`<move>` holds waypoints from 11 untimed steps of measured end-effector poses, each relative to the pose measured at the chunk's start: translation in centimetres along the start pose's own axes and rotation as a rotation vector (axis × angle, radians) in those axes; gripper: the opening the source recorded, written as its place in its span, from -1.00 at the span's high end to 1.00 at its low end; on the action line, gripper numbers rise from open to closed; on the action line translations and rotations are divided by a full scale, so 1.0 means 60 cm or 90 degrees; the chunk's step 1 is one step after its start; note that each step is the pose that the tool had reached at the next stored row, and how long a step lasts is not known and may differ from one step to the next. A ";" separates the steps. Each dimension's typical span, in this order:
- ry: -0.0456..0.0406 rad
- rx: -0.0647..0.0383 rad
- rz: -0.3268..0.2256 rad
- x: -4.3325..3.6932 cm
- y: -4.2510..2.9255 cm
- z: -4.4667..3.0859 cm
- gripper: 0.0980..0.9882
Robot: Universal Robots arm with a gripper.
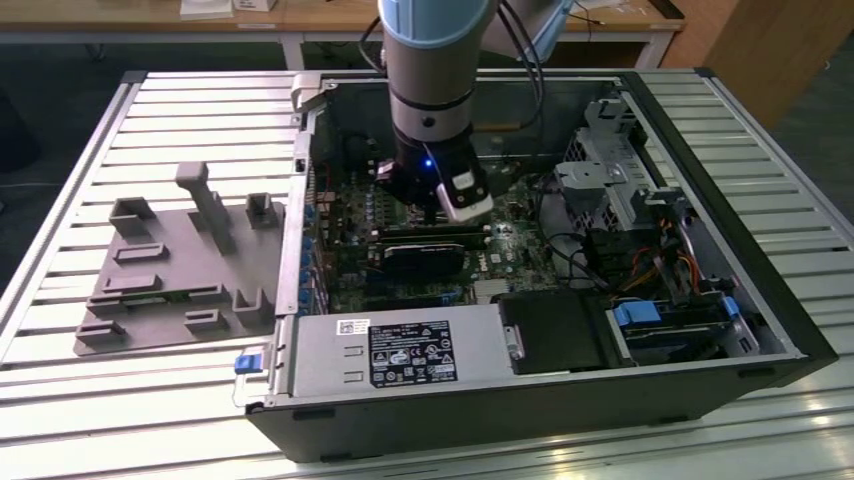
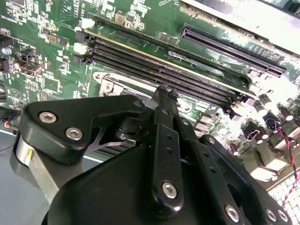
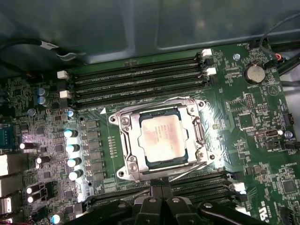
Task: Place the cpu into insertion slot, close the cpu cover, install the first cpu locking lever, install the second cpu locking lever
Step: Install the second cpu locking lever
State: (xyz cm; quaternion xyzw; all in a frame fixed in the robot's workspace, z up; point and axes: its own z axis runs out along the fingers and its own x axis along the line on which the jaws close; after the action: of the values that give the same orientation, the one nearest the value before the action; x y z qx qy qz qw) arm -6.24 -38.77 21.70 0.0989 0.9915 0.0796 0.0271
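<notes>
The cpu [image 3: 160,136] sits in the insertion slot [image 3: 197,164] under the cpu cover [image 3: 127,136], the claw [image 3: 161,188] clenched, empty.

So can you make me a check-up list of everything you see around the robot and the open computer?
Surface: slatted metal table carrying the open computer case.
Job's things: cpu lies in the insertion slot; cpu cover is down around it, its window showing the chip. Whether the levers are latched, cannot tell.
Clutter: grey holder tray beside the case, on the exterior view's left.
End effector: end effector sits low over the motherboard, just beside the slot; holding nothing that shows.
Cables: coloured wires inside the case, on the exterior view's right; a black cable along the case wall.
Surroundings: wooden desks behind.
</notes>
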 end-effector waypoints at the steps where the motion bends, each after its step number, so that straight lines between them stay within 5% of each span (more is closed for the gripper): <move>1: 0.0006 -0.003 0.000 0.000 -0.001 0.000 0.99; 11: 0.0044 -0.022 0.001 0.001 -0.015 0.002 0.99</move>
State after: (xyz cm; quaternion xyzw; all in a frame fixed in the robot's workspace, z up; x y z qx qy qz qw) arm -6.48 -39.60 21.41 0.0990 0.9900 0.0969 0.0253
